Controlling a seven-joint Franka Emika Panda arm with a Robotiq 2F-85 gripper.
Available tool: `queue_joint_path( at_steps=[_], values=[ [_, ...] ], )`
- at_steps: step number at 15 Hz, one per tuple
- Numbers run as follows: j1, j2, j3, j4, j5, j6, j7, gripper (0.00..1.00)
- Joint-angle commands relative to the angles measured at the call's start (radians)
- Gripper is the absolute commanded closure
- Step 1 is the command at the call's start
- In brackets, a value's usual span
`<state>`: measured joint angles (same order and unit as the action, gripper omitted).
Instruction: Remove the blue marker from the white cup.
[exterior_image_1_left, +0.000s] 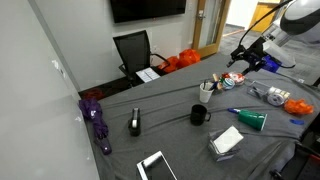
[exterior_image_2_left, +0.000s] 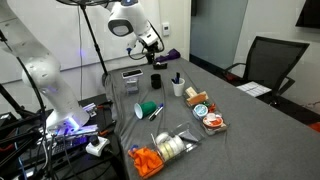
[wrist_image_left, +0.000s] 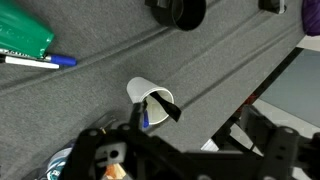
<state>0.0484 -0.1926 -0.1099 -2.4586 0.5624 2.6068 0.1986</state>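
The white cup (exterior_image_1_left: 205, 91) stands on the grey cloth table, also seen in an exterior view (exterior_image_2_left: 178, 88) and from above in the wrist view (wrist_image_left: 150, 98). The blue marker (wrist_image_left: 146, 119) stands inside it against the wall, next to a black marker (wrist_image_left: 166, 108). My gripper (exterior_image_1_left: 243, 60) hangs well above the table, up and to the side of the cup, and touches nothing; it also shows in an exterior view (exterior_image_2_left: 153, 43). In the wrist view its fingers (wrist_image_left: 190, 135) are spread apart and empty, with the cup beside one finger.
A black mug (exterior_image_1_left: 199, 115) and a lying green cup (exterior_image_1_left: 250, 120) are near the white cup. A second blue marker (wrist_image_left: 42, 60) lies by the green cup (wrist_image_left: 20, 38). A purple umbrella (exterior_image_1_left: 97, 120), a black tape dispenser, a tablet (exterior_image_1_left: 155, 166), clear trays and an orange cloth lie around.
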Motion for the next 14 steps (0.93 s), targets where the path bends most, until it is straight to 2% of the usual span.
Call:
queue_joint_path(
  at_steps=[1, 4, 8, 13, 14],
  values=[
    [-0.02, 0.0, 0.019, 0.002, 0.003, -0.004, 0.0, 0.0],
    [-0.021, 0.035, -0.007, 0.032, 0.071, 0.005, -0.043, 0.0],
    [-0.038, 0.157, -0.006, 0.138, 0.106, -0.034, 0.003, 0.0],
    [-0.07, 0.323, 0.01, 0.278, 0.212, -0.057, -0.021, 0.0],
    [-0.078, 0.355, 0.012, 0.306, 0.205, -0.07, -0.009, 0.0]
  ],
)
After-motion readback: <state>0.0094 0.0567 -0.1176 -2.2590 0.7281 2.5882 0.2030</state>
